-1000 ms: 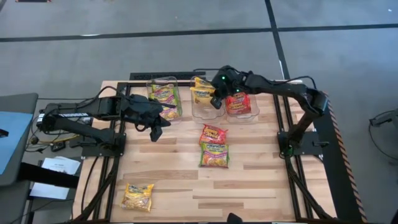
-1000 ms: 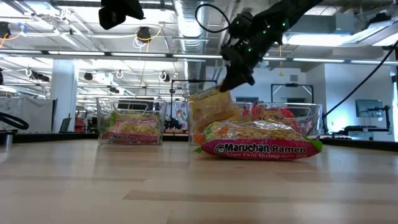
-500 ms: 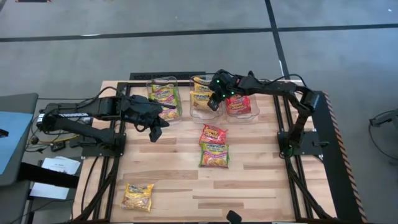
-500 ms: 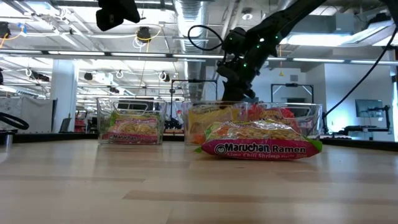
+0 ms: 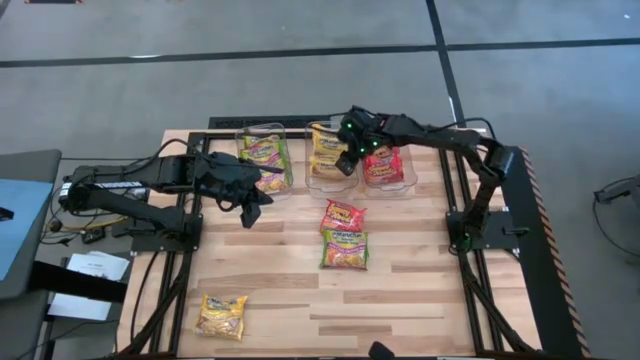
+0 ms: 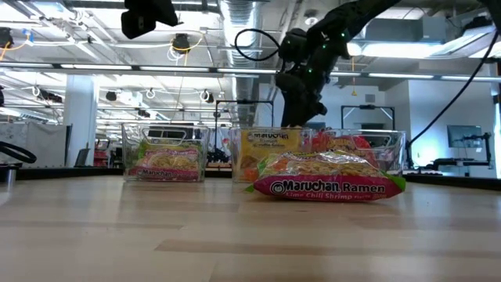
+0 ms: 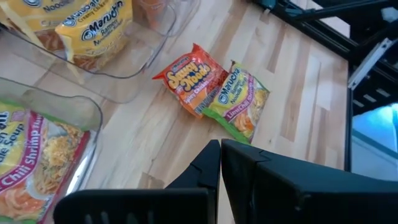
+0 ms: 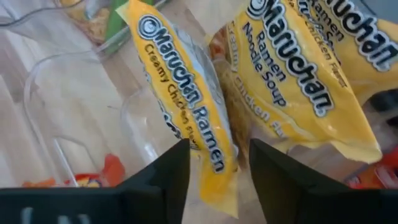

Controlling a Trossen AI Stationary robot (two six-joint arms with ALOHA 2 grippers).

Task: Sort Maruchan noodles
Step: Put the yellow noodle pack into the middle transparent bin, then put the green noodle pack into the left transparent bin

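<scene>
Three clear bins stand along the far edge: the left one (image 5: pixel 283 186) holds green Maruchan noodles (image 5: pixel 262 152), the middle one (image 5: pixel 330 187) yellow packets (image 5: pixel 323 150), the right one (image 5: pixel 400 185) red packets (image 5: pixel 384 166). My right gripper (image 5: pixel 346 163) hangs open over the middle bin. Its fingers stand on either side of a yellow Creamy Chicken packet (image 8: pixel 186 112) that rests on edge in the bin beside another yellow packet (image 8: pixel 298 74). My left gripper (image 5: pixel 252 207) hovers shut in front of the left bin, holding nothing. My right gripper has its fingers (image 8: pixel 177 168) spread from above around the yellow packet's upper edge (image 8: pixel 214 165). Whether either finger touches the packet I cannot tell. The packet stands tilted in the middle bin.
Three packets lie loose on the table: a red-orange one (image 5: pixel 343 213) mid-table, a green Lime Chili Shrimp one (image 5: pixel 344 248) just nearer, and a yellow one (image 5: pixel 221 315) near the front left corner. The wood between them is bare.
My right gripper has opened and let go of the yellow packet. The packet hung tilted below the fingers above the middle bin a second ago. It has dropped and now stands inside the bin.
</scene>
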